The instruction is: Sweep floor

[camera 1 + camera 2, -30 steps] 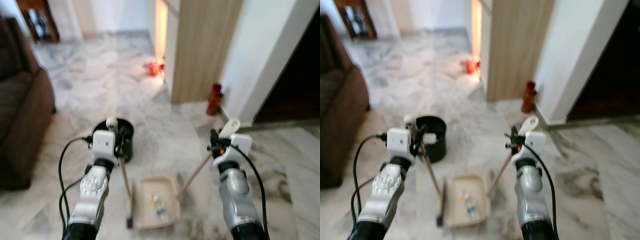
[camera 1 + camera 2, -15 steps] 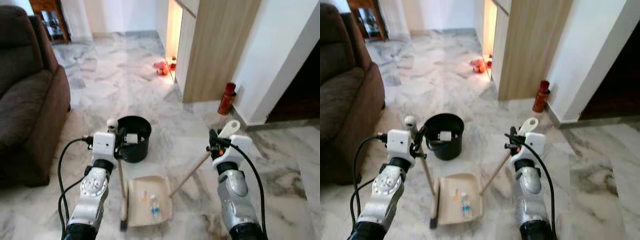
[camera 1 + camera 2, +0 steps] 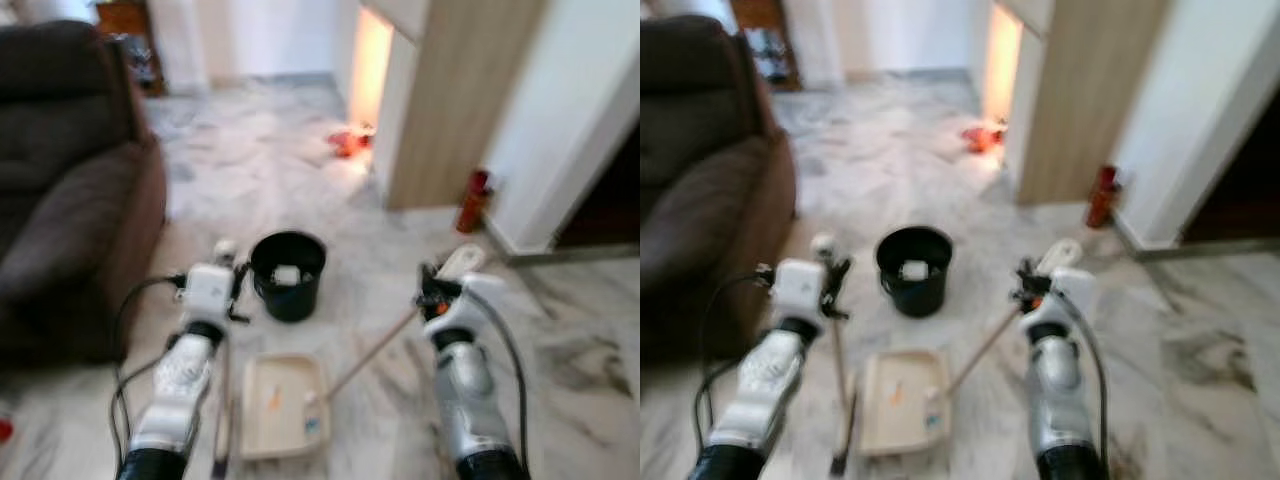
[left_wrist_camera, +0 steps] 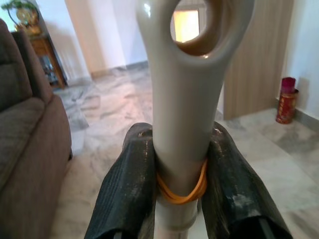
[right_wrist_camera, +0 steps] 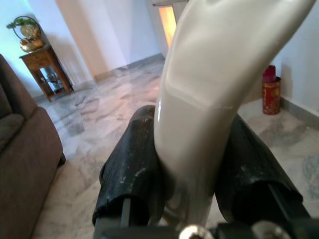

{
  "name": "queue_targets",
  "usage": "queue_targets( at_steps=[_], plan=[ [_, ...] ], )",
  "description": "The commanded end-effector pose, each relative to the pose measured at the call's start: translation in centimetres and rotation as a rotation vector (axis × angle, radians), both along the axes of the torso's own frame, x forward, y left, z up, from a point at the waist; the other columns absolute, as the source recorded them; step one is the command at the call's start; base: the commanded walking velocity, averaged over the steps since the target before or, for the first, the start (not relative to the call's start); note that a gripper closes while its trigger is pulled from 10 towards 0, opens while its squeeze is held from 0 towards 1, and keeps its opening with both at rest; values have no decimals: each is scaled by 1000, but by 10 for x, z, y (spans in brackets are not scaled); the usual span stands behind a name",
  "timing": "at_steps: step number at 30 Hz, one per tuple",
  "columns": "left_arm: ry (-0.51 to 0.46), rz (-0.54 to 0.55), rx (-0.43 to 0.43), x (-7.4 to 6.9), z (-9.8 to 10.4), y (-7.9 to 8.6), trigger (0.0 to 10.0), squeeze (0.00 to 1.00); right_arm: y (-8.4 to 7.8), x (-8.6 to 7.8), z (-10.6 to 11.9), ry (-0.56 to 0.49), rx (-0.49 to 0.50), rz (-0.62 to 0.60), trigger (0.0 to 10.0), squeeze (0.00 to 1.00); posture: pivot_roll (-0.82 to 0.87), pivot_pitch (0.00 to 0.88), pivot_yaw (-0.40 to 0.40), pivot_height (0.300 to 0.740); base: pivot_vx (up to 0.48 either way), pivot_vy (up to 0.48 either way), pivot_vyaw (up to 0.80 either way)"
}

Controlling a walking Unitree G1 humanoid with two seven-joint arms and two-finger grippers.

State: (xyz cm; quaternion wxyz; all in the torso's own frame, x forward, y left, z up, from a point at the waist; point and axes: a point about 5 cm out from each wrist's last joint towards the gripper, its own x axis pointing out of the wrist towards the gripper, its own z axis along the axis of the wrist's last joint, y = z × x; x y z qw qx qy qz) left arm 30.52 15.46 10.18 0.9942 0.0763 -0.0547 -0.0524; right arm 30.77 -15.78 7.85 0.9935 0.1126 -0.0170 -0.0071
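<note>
Left wrist view: the left gripper (image 4: 180,174) pinches the broom handle (image 4: 182,114). The right gripper (image 5: 192,164) clamps the dustpan handle (image 5: 209,94). Below and between both grippers, the dustpan (image 3: 283,405) lies on the marble floor (image 3: 250,170), its scraps blurred.

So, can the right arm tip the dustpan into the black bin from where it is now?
Probably yes. The right gripper holds the dustpan by its long handle, and open floor lies between it and the black bin just ahead.

Motion-blurred head views, sharper wrist views, warm doorway (image 3: 372,48) glow.
</note>
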Motion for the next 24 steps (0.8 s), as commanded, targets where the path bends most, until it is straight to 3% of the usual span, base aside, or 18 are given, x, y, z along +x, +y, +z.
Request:
queue_targets(
  at_steps=[1,4,11,24],
  plan=[
    [-50,-11,-8,3,11,-3,10000,0,-2,6,14,-61,-11,-3,10000,0,121,0,29,740,345,0,0],
    [-47,-12,-6,4,11,-3,10000,0,0,6,14,-61,-12,2,10000,0,121,0,31,740,347,0,0],
    [-45,-10,-3,4,11,-3,10000,0,1,6,15,-68,-8,13,10000,0,122,0,31,740,351,0,759],
    [-46,-5,-1,6,11,-3,10000,0,3,9,17,-71,-3,32,10000,0,124,0,27,740,352,0,250]
  ],
)
